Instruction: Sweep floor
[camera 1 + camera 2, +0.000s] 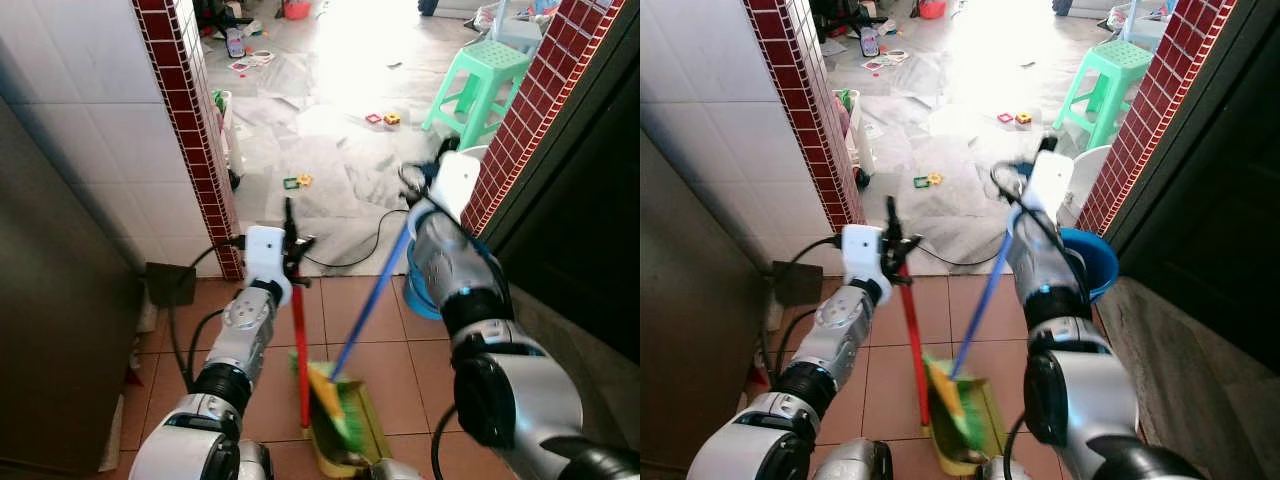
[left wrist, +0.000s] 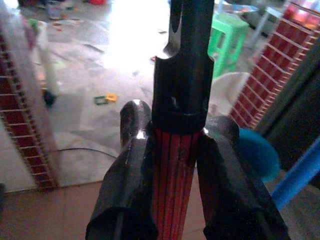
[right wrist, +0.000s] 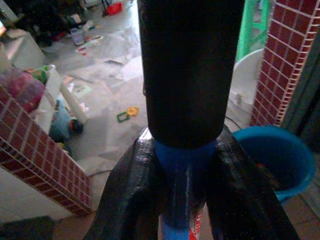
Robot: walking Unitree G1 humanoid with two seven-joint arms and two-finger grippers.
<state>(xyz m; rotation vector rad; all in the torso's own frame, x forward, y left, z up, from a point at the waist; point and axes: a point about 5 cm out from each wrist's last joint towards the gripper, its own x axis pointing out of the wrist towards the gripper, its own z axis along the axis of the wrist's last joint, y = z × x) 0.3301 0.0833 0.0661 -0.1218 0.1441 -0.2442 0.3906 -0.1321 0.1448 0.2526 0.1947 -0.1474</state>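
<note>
The robot stands on a floor of brown tiles point(image 1: 385, 300) in a doorway between two pillars faced with red brick. Both arms reach forward and each holds a long handle.

The left gripper point(image 1: 292, 243) is clamped on the red handle point(image 1: 299, 340) of a dustpan point(image 1: 350, 440). In the left wrist view its two black fingers point(image 2: 130, 170) press against either side of the red ribbed shaft, just below the black cap at its top. The handle stands nearly upright and runs down to the yellow-green dustpan, which sits on the tiles just in front of the robot.

The right gripper point(image 1: 425, 190) is clamped on the blue handle point(image 1: 372, 300) of a broom. In the right wrist view its fingers point(image 3: 125, 190) close round the blue shaft, right under the black grip at the end. The handle slants down and toward the robot's left, and the green and yellow broom head point(image 1: 335, 400) rests in or on the dustpan, beside the foot of the red handle.

A blue bucket point(image 1: 1095, 260) stands by the right pillar, close to the right arm. Past the doorway the grey floor is strewn with small toys and scraps of paper, and a green plastic stool point(image 1: 475, 85) stands in bright light. A black cable point(image 1: 365, 255) lies across the threshold.
</note>
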